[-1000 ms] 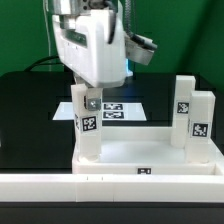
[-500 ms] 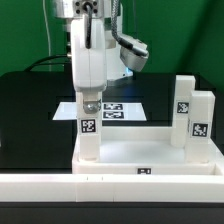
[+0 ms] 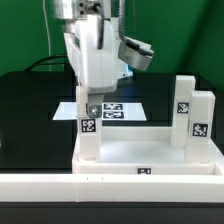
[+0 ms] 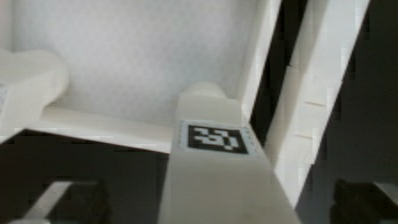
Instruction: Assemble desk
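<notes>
Green backdrop and a black table point(image 3: 25, 100) frame the scene, with the marker board point(image 3: 125, 108) lying flat behind the work. On the table the desk top point(image 3: 140, 152) rests upside down against the long white border wall point(image 3: 110, 185), probably so the wall braces it while legs go into the corner sockets. Two legs point(image 3: 197, 118) stand upright at the exterior view's right corners. At the near corner on the exterior view's left, a third leg point(image 3: 87, 128) stands in its socket, and the gripper point(image 3: 88, 100) sits over its upper end, fingers closed around it, seemingly to twist or seat it. The wrist view looks down the tagged leg into the tray. A fourth leg is visible at the wrist view's left edge
</notes>
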You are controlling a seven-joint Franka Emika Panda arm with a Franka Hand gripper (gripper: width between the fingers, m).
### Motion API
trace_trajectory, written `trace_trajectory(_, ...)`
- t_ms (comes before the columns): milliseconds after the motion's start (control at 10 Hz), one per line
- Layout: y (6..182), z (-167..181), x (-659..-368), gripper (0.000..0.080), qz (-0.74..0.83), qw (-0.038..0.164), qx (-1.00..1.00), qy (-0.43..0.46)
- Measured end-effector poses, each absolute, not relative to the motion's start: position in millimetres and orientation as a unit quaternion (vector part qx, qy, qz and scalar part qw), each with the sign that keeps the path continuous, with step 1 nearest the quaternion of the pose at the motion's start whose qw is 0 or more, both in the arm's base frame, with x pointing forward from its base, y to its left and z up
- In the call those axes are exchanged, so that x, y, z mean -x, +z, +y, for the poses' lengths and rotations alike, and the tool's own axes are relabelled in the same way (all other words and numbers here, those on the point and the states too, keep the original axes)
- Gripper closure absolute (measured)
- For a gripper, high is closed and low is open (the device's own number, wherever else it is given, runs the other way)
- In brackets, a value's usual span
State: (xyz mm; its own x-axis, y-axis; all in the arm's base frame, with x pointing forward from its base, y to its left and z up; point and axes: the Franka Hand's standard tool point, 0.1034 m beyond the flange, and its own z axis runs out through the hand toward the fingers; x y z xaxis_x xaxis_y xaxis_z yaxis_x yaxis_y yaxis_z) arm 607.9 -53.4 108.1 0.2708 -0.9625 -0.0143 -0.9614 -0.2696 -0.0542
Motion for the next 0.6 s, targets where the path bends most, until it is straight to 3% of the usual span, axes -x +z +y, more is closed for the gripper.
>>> trace_trajectory(400, 108.0, -53.7, -607.8, 0.0150, 0.475, 0.023, 0.880, -0.014)
trace_trajectory(600, 110.3, -54.6, -609.2, 0.0150, 0.374, 0.011, 0.927, -0.012)
